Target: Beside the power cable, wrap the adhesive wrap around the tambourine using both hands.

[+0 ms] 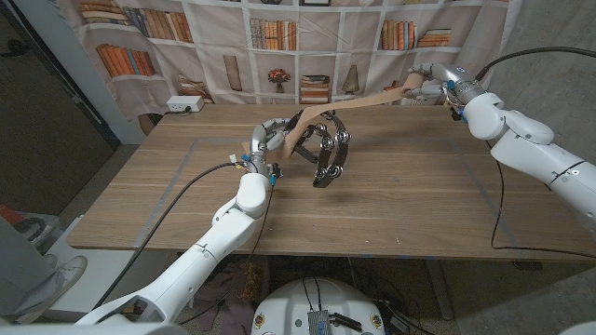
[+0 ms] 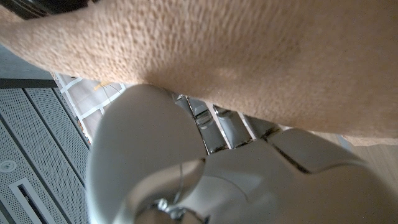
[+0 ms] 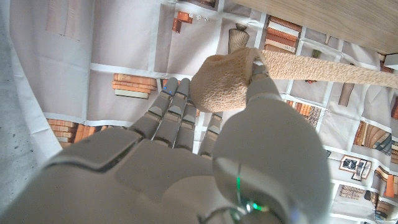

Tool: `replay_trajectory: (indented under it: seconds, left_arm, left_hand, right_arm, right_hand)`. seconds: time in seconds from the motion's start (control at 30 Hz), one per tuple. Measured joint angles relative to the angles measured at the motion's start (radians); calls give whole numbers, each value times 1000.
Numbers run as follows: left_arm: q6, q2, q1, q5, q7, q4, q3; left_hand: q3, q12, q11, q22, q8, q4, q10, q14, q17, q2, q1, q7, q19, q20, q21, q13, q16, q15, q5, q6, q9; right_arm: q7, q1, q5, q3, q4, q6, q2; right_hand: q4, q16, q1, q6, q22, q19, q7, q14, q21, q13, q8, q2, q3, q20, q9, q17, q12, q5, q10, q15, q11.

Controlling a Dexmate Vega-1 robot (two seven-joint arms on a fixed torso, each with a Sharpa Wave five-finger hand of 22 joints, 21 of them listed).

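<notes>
A black half-moon tambourine [image 1: 331, 155] with silver jingles stands tilted at the middle of the table, and my left hand [image 1: 265, 141] grips its left end. A tan adhesive wrap [image 1: 363, 104] runs taut from that end up to the back right. There my right hand [image 1: 433, 82] holds the roll above the table's far edge. In the right wrist view the roll [image 3: 224, 81] sits between the fingers of my right hand [image 3: 186, 162], with the strip leading away. In the left wrist view the wrap [image 2: 236, 56] lies close over my left hand [image 2: 205, 180].
A white power strip [image 1: 184, 105] lies at the wooden table's [image 1: 419, 205] back left edge. A bookshelf-print curtain hangs behind the table. Black cables trail from both arms. A person's shoe [image 1: 42, 279] shows at the lower left, off the table.
</notes>
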Motion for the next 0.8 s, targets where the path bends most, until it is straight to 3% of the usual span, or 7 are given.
replay_trajectory:
  seconds: [0.5, 0.8]
  left_arm:
    - [-12, -9, 2, -3, 2, 12, -3]
    - [-46, -30, -13, -11, 4, 47, -2]
  left_hand:
    - [0, 0, 1, 0, 0, 0, 1, 0, 1, 0, 0, -4, -7, 0, 0, 0, -1, 0, -1, 4, 0]
    - [0, 0, 2, 0, 0, 0, 2, 0, 1, 0, 0, -4, -9, 2, 0, 0, -1, 0, -2, 4, 0]
  right_arm:
    - [7, -42, 40, -9, 2, -38, -7]
    - [11, -93, 70, -10, -38, -42, -22]
  right_hand:
    - [0, -4, 1, 2, -5, 0, 2, 2, 4, 3, 0, -1, 0, 0, 0, 0, -6, 0, 0, 2, 0]
    - [0, -4, 1, 4, -9, 0, 4, 11, 8, 6, 0, -1, 0, 0, 0, -3, -6, 0, 4, 0, 4]
